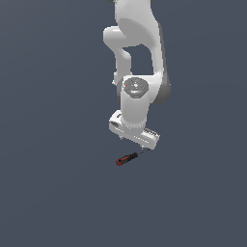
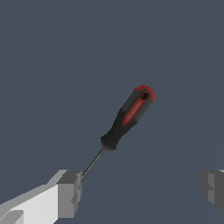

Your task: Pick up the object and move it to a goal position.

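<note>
The screwdriver [image 1: 127, 158], with a red-and-black handle and a thin dark shaft, lies on the dark grey ground just in front of the arm's hand in the exterior view. In the wrist view the screwdriver [image 2: 129, 116] lies slanted, and its shaft tip ends right at one grey fingertip [image 2: 70, 192]. The other fingertip [image 2: 213, 188] stands far off at the picture's edge. My gripper [image 1: 136, 144] is open wide and holds nothing [image 2: 142, 190]. The handle lies outside the gap between the fingers. Whether the finger touches the shaft tip cannot be told. No goal marker shows.
The white arm [image 1: 137, 58] rises behind the hand. The flat dark grey ground [image 1: 53, 193] spreads all around with no other objects in view.
</note>
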